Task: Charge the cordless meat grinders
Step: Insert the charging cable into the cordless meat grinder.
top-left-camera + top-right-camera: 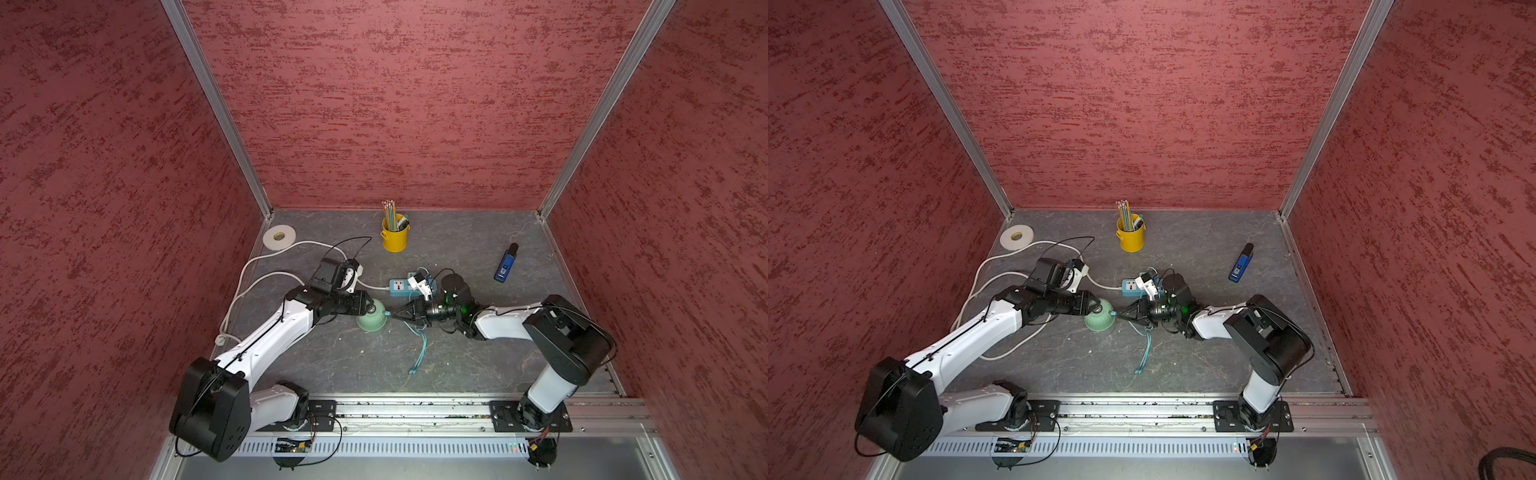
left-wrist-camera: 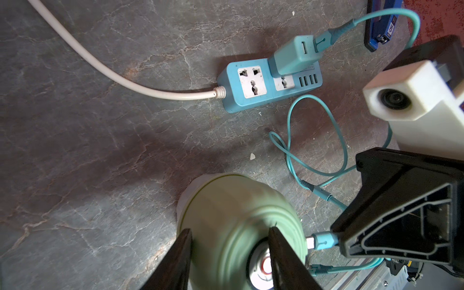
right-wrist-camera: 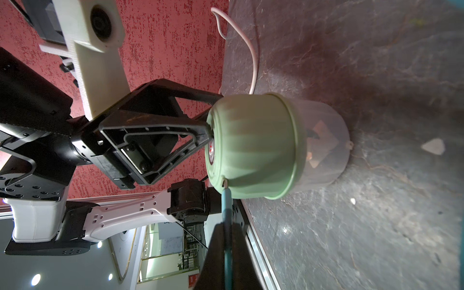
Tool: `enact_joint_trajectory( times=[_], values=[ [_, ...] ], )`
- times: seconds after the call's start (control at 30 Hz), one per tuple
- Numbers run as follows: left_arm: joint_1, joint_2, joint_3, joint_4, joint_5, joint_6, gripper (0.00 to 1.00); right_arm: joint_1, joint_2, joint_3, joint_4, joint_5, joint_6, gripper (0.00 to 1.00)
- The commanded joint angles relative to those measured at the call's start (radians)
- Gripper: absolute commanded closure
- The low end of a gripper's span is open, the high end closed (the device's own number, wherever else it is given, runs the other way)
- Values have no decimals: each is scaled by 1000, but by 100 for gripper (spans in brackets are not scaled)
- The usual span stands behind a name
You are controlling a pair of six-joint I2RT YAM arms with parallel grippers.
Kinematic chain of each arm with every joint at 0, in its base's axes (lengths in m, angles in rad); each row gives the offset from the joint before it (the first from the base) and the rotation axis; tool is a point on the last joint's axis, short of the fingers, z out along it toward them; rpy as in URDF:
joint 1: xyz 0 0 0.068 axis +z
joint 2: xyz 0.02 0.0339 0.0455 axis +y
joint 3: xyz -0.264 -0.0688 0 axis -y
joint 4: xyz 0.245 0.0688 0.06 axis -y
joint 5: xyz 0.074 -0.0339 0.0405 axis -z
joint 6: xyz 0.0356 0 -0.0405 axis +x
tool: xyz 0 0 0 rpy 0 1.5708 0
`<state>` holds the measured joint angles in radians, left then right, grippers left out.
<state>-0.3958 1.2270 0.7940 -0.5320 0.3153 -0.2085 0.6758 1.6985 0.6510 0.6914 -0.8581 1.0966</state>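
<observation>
The cordless meat grinder point(image 1: 371, 322) point(image 1: 1100, 321) is a mint-green dome on a clear bowl, standing mid-table. My left gripper point(image 1: 373, 309) point(image 2: 229, 253) comes in from the left and is shut on the dome's top point(image 3: 251, 148); one finger lies across the round button. My right gripper point(image 1: 395, 315) point(image 3: 227, 226) is shut on the teal charging cable's plug point(image 2: 322, 242). The plug's metal tip meets a port on the dome's side point(image 3: 225, 184); how deep it sits is unclear. The cable point(image 2: 344, 140) loops back to a teal adapter point(image 2: 293, 56) in the blue power strip point(image 1: 401, 286) point(image 2: 251, 85).
A yellow pencil cup point(image 1: 394, 237) stands at the back. A white tape roll point(image 1: 279, 236) lies back left and a blue device point(image 1: 505, 266) back right. The strip's white cord point(image 1: 249, 282) loops along the left side. Slack teal cable point(image 1: 419, 353) trails toward the front.
</observation>
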Motion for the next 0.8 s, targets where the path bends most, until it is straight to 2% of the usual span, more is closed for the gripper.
enact_joint_trajectory(
  times=[0.0,0.4,0.77],
  values=[
    [-29,32,-13,-49,12,11,51,10,12,41,52,-17,11,100],
    [-53,-19,-61,-52,-26,-65,52,10,-17,26,96,34,58,100],
    [-81,-28,-99,-36,-12,-113,50,10,41,27,120,47,37,100]
  ],
)
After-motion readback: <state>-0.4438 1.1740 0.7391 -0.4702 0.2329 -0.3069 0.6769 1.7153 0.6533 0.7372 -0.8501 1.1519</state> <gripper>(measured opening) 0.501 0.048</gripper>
